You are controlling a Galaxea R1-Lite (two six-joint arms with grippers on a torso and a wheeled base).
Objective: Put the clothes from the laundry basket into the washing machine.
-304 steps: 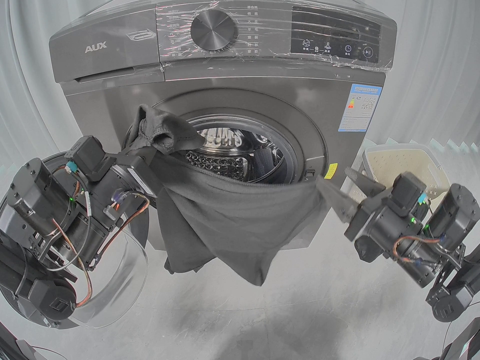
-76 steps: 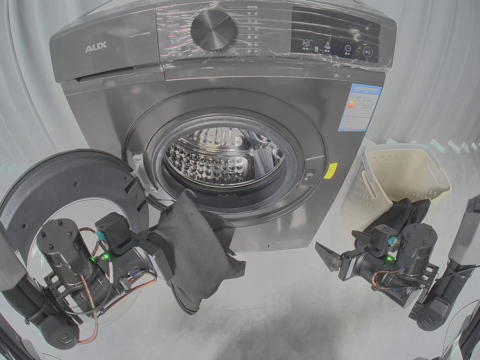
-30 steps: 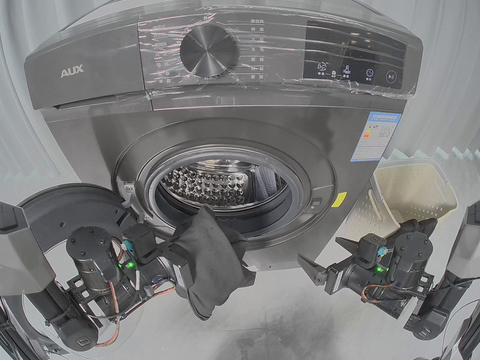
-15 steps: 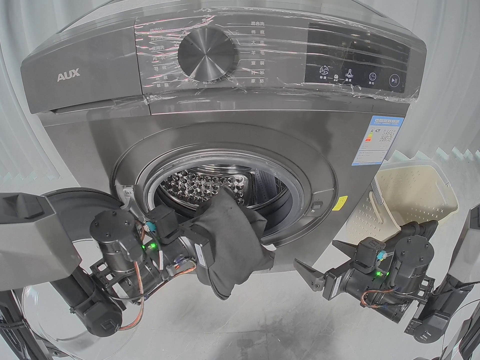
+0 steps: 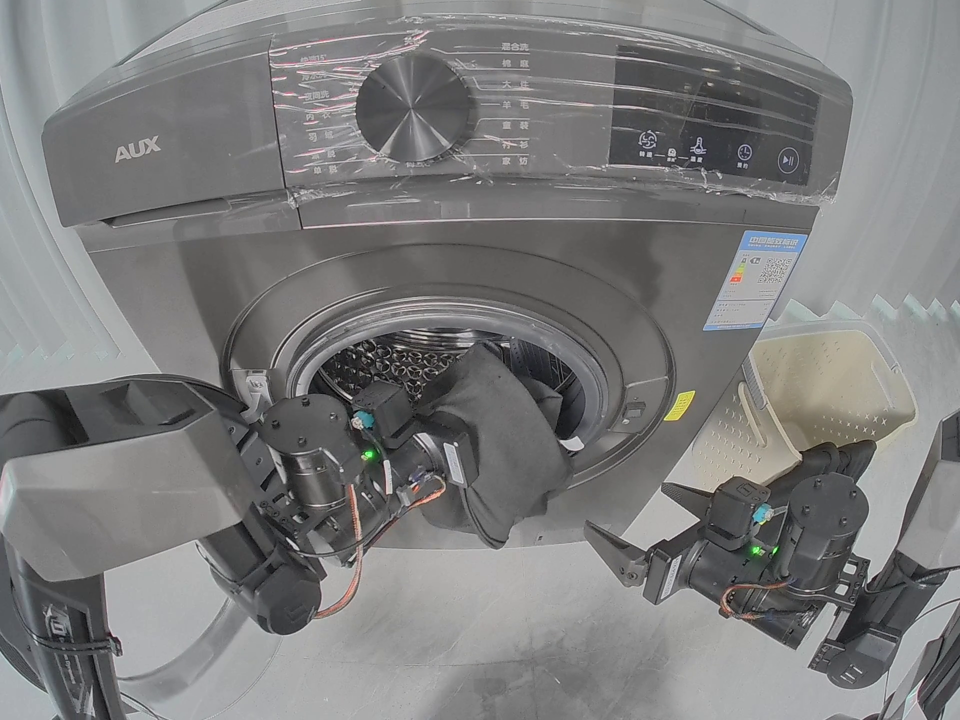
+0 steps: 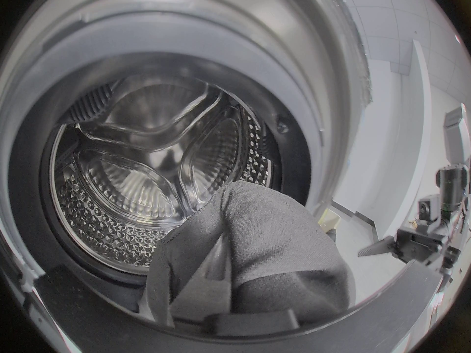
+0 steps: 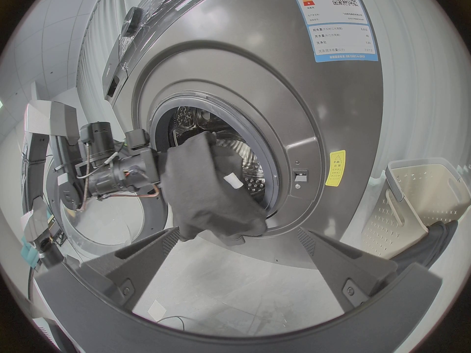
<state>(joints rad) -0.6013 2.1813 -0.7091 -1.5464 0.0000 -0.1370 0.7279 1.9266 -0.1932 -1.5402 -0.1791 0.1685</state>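
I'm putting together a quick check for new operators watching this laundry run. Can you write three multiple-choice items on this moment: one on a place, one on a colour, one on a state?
1. The dark garment is:
A) flat on the floor
B) at the washing machine's drum opening, partly hanging outside
C) on the control dial

2. The laundry basket is:
A) red
B) blue
C) cream

3. The right pincer is:
A) open and empty
B) shut on a sock
C) shut on the door

Key:
1 B: the cloth drapes over the opening's lower rim.
2 C: its perforated walls are cream.
3 A: its jaws stand apart with nothing between them.
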